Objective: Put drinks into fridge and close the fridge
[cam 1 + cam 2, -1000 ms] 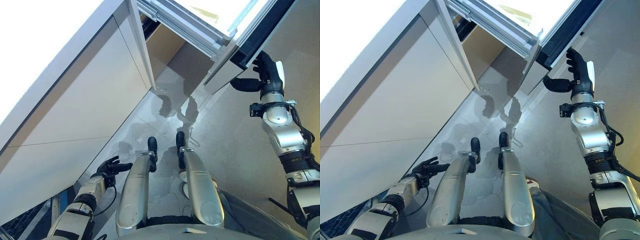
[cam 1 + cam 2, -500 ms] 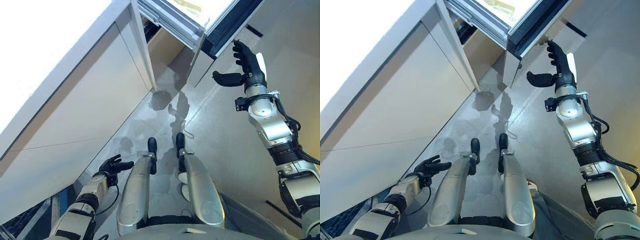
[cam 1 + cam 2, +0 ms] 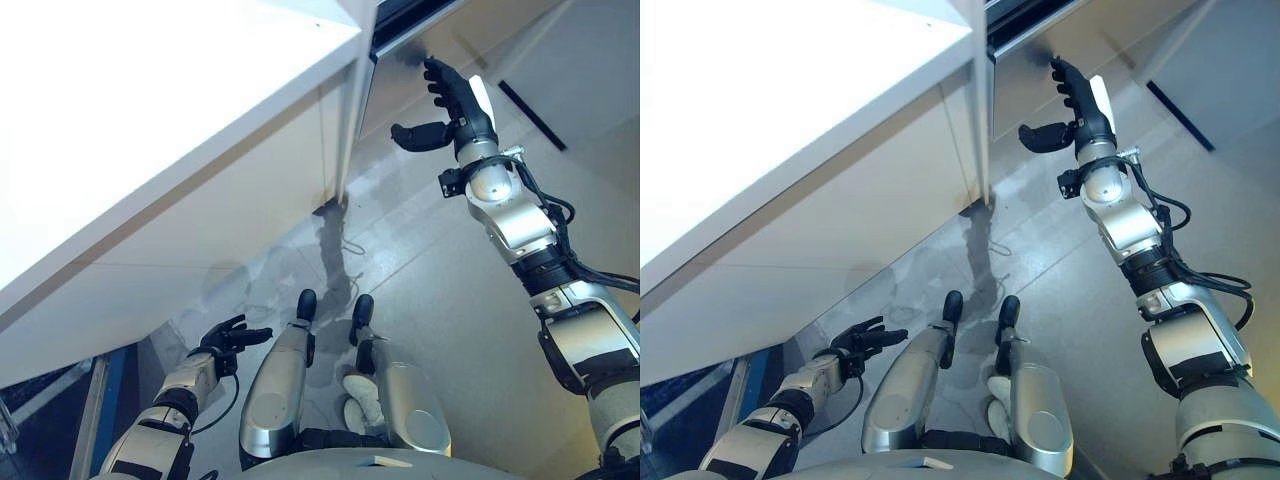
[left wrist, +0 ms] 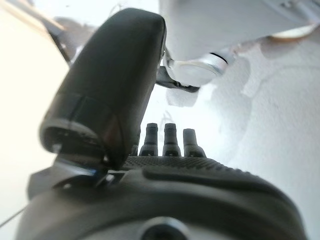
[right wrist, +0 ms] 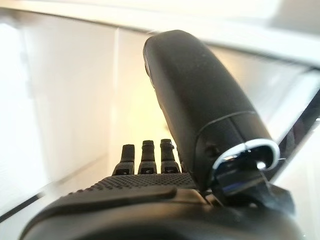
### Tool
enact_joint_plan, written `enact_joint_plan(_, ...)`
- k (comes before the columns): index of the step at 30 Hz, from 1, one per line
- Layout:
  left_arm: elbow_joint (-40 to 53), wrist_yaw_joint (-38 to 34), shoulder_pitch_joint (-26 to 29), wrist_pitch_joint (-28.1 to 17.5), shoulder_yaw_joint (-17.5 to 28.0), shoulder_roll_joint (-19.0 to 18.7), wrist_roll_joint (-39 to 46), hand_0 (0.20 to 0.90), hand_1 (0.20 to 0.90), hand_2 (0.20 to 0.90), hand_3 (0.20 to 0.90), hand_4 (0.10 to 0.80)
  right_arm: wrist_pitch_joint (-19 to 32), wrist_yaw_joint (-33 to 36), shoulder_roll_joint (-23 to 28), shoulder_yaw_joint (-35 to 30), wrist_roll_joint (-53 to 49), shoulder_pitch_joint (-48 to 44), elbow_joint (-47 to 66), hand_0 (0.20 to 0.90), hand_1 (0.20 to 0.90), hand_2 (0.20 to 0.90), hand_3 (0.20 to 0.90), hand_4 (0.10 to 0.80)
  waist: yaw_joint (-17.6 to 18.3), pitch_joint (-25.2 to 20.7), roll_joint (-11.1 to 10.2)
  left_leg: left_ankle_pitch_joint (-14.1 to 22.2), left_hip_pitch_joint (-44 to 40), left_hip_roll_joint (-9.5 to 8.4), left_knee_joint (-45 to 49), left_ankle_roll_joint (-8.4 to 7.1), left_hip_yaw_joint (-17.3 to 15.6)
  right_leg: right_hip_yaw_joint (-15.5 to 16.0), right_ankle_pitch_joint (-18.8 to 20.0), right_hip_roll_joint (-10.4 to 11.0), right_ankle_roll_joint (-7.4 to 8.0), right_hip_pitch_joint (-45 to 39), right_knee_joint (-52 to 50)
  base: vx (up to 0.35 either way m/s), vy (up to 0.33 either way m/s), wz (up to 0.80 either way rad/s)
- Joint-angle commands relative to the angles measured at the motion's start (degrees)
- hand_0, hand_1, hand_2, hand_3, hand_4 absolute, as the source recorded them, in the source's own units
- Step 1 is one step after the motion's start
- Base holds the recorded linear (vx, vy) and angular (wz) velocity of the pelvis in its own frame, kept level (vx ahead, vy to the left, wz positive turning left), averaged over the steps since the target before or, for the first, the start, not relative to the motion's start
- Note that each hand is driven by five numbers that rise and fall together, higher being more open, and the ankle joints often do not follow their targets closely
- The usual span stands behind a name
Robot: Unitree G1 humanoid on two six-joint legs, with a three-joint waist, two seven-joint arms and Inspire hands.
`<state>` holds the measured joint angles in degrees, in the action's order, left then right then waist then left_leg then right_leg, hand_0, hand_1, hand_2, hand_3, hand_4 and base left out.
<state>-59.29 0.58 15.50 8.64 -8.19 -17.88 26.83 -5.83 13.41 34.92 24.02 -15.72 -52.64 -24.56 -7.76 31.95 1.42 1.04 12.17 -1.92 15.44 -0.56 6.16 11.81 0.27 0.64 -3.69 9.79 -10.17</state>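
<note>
Right hand [image 3: 452, 108]: fingers straight and spread, thumb held out to the side, fingertips [image 3: 432, 68] against the pale front of the fridge drawer [image 3: 400, 80] at the far right; nothing is grasped. Left hand [image 3: 226, 335]: low at the near left, fingers loosely extended, empty, well apart from the fridge. No drinks show in any view, and no legible writing or label is visible. Compared with the earlier frames, the drawer has slid in: the bright interior and shelf edge seen a second ago are hidden, leaving a dark narrow seam [image 3: 1025, 25] along the drawer's upper edge, and the right arm reaches farther forward. White cabinet [image 3: 150, 150]: fills the left. Floor [image 3: 450, 330]: grey, smooth, with faint pale marks.
</note>
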Motion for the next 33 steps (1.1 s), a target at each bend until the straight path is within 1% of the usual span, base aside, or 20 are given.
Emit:
enact_joint_plan(1,2.1,1.06,-5.94,-0.27,-4.03,-4.46,-4.1,0.9,0.9,0.9,0.9,0.8,10.99,-0.33,-4.2,1.08,-1.09,-15.51,8.0,0.9,0.9,0.9,0.9,0.8,-4.0,-6.64,-2.95,5.38,1.11,-1.12,3.99,1.51,-3.68,2.39,-8.98,0.99,0.32,-3.77,-6.16,0.084,0.017,0.16)
enact_joint_plan(4,1.77,3.05,-6.67,-0.43,-4.68,-4.6,-6.66,0.9,0.9,0.9,0.9,0.8,10.54,0.63,-4.13,0.23,-3.32,-14.83,6.39,0.9,0.9,0.9,0.9,0.8,-4.64,-7.78,-3.54,5.47,-0.54,-1.15,3.3,1.38,-3.42,2.93,-9.04,0.98,0.31,-6.07,-5.03,0.07,0.024,0.1)
enact_joint_plan(9,1.25,4.94,-7.96,0.09,-5.03,-4.05,-6.61,0.9,0.9,0.9,0.9,0.8,10.53,2.61,-3.37,-2.13,-8.99,-11.49,3.39,0.9,0.9,0.9,0.9,0.8,-4.23,-10.28,-4.64,5.26,-3.84,-1.22,0.65,1.47,-3.6,2.95,-8.45,1.03,0.85,-8.96,-2.42,0.048,0.051,0.07)
enact_joint_plan(12,0.26,6.13,-9.34,1.84,-4.52,-2.85,-4.27,0.9,0.9,0.9,0.9,0.8,9.71,1.98,-3.19,-4.49,-11.65,-6.45,2.76,0.9,0.9,0.9,0.9,0.8,-2.94,-12.13,-5.04,5.11,-5.63,-1.15,-0.93,1.45,-4.18,2.24,-7.5,1.34,1.64,-10.07,-0.64,0.003,0.097,-0.01)
enact_joint_plan(15,-0.44,5.89,-10.75,2.54,-3.93,-1.68,-2.35,0.9,0.9,0.9,0.9,0.8,8.71,-0.62,-3.21,-6.08,-13.24,-0.54,2.86,0.9,0.9,0.9,0.9,0.8,-1.51,-13.79,-5.31,4.88,-6.98,-0.95,-2.58,1.51,-4.94,1.27,-6.49,1.61,2.42,-10.59,1.07,-0.028,0.095,-0.06)
enact_joint_plan(16,-0.78,5.76,-11.6,1.87,-3.61,-1.01,-1.58,0.9,0.9,0.9,0.9,0.8,8.98,-2.05,-3.35,-6.95,-13.21,3.88,3.24,0.9,0.9,0.9,0.9,0.8,-0.55,-14.82,-5.42,4.61,-7.71,-0.82,-3.57,1.55,-5.46,0.72,-5.87,1.71,2.88,-10.75,1.92,-0.04,0.117,-0.19)
enact_joint_plan(17,-0.88,5.83,-13.36,0.85,-2.75,0.04,-0.35,0.9,0.9,0.9,0.9,0.8,9.31,-4.85,-3.94,-8.64,-12.36,12.27,4.36,0.9,0.9,0.9,0.9,0.8,1.21,-16.58,-5.6,4.54,-8.98,-0.64,-4.97,1.71,-6.54,-0.21,-4.94,1.92,3.57,-11.05,3.25,-0.038,0.113,-0.21)
enact_joint_plan(18,-0.84,5.78,-13.67,0.71,-2.74,0.15,-0.2,0.9,0.9,0.9,0.9,0.8,9.09,-5.1,-4.05,-8.85,-12.01,13.3,4.54,0.9,0.9,0.9,0.9,0.8,1.34,-16.87,-5.63,4.52,-9.16,-0.62,-5.18,1.74,-6.7,-0.35,-4.82,1.94,3.65,-11.09,3.43,-0.037,0.114,-0.2)
enact_joint_plan(20,-0.32,5.07,-16.53,-0.75,-0.98,1.68,2.02,0.9,0.9,0.9,0.9,0.8,9.44,-8.54,-5.08,-11.81,-7.29,27.75,5.17,0.9,0.9,0.9,0.9,0.8,3.89,-19.91,-5.61,4.32,-11.22,-0.4,-7.61,1.94,-8.6,-1.6,-3.48,2.13,4.73,-11.72,5.57,-0.026,0.084,-0.19)
enact_joint_plan(21,-0.29,5.05,-16.67,-0.85,-0.91,1.73,2.1,0.9,0.9,0.9,0.9,0.8,9.37,-8.75,-5.11,-11.96,-7.15,28.29,5.17,0.9,0.9,0.9,0.9,0.8,3.97,-20.04,-5.6,4.31,-11.32,-0.39,-7.74,1.95,-8.68,-1.67,-3.42,2.14,4.78,-11.74,5.66,-0.048,0.081,-0.2)
enact_joint_plan(22,0.29,4.32,-18.33,-1.26,0.59,2.44,2.59,0.9,0.9,0.9,0.9,0.8,9.64,-11.55,-6.06,-13.58,-4.15,37.04,3.99,0.9,0.9,0.9,0.9,0.8,5.44,-21.73,-5.43,4.28,-12.96,-0.28,-9.53,2.09,-10.06,-2.32,-2.59,2.24,5.54,-12.3,7.17,-0.067,0.066,-0.17)
enact_joint_plan(24,-0.02,3.9,-19.07,-1.57,1.55,2.69,3.04,0.9,0.9,0.9,0.9,0.8,8.74,-14.49,-7.41,-14.34,-3.29,42.95,-0.01,0.9,0.9,0.9,0.9,0.8,6.78,-23.16,-5.21,4.11,-14.62,-0.13,-11.45,1.93,-11.37,-2.79,-1.44,2.24,6.21,-13.07,9.23,-0.081,0.061,-0.28)
enact_joint_plan(25,-0.51,3.86,-19.06,-1.85,1.93,2.6,3.2,0.9,0.9,0.9,0.9,0.8,9.33,-15.03,-8.07,-14.3,-1.54,44.77,-2.38,0.9,0.9,0.9,0.9,0.8,7.27,-23.68,-5.14,4.08,-15.34,-0.14,-12.22,1.88,-11.76,-3.07,-1.05,2.14,6.45,-13.42,10.01,-0.056,0.025,-0.28)
enact_joint_plan(26,-0.72,3.87,-19.02,-1.99,2.09,2.55,3.25,0.9,0.9,0.9,0.9,0.8,8.74,-14.87,-8.27,-14.28,-1.16,45.31,-3.17,0.9,0.9,0.9,0.9,0.8,7.46,-23.87,-5.12,4.08,-15.58,-0.15,-12.48,1.88,-11.89,-3.17,-0.91,2.11,6.53,-13.53,10.26,-0.072,0.012,-0.29)
enact_joint_plan(27,-1.63,4.23,-18.99,-2.25,2.91,2.3,3.2,0.9,0.9,0.9,0.9,0.8,7.87,-15.3,-9.57,-14.18,-0.18,48.0,-6.94,0.9,0.9,0.9,0.9,0.8,8.2,-24.78,-5.03,4.08,-16.48,-0.21,-13.54,1.89,-12.26,-3.52,-0.46,2.01,6.91,-13.85,11.12,-0.073,0.005,-0.23)
enact_joint_plan(28,-2.01,4.46,-18.98,-2.4,3.11,2.18,2.91,0.9,0.9,0.9,0.9,0.8,7.47,-15.51,-9.89,-14.2,0.4,48.55,-8.4,0.9,0.9,0.9,0.9,0.8,8.36,-24.99,-5.01,4.09,-16.68,-0.22,-13.73,1.88,-12.34,-3.61,-0.44,1.99,6.97,-13.92,11.22,-0.09,0.001,-0.27)
enact_joint_plan(30,-4.14,6.14,-18.57,-3.58,3.46,1.62,1.06,0.9,0.9,0.9,0.9,0.8,8.56,-15.95,-11.55,-14.05,3.56,50.5,-16.24,0.9,0.9,0.9,0.9,0.8,8.9,-25.71,-4.88,4.12,-17.24,-0.13,-14.27,1.97,-12.74,-3.92,-0.5,1.88,7.08,-14.09,11.26,-0.073,-0.007,-0.25)
enact_joint_plan(31,-5.52,7.4,-18.31,-4.78,3.51,1.45,-0.02,0.9,0.9,0.9,0.9,0.8,6.53,-16.15,-12.56,-14.02,3.71,51.41,-21.03,0.9,0.9,0.9,0.9,0.8,9.14,-26.08,-4.78,3.95,-17.59,-0.01,-14.78,1.95,-12.96,-3.9,-0.51,1.79,7.16,-14.19,11.28,-0.058,-0.01,-0.23)
enact_joint_plan(32,-6.2,7.76,-18.01,-5.1,3.39,1.49,-0.08,0.9,0.9,0.9,0.9,0.8,7.94,-16.24,-13.36,-14.17,4.69,51.81,-25.19,0.9,0.9,0.9,0.9,0.8,9.16,-26.14,-4.67,3.78,-17.87,0.07,-15.31,1.94,-13.0,-3.83,-0.49,1.73,7.22,-14.36,11.37,-0.048,-0.012,-0.17)
enact_joint_plan(33,-7.16,8.03,-17.66,-5.49,3.22,1.52,-0.28,0.9,0.9,0.9,0.9,0.8,8.24,-16.15,-14.1,-14.56,4.1,52.19,-29.35,0.9,0.9,0.9,0.9,0.8,9.18,-26.26,-4.52,3.46,-18.19,0.17,-16.07,1.88,-12.98,-3.71,-0.46,1.62,7.29,-14.59,11.55,-0.028,-0.011,-0.06)
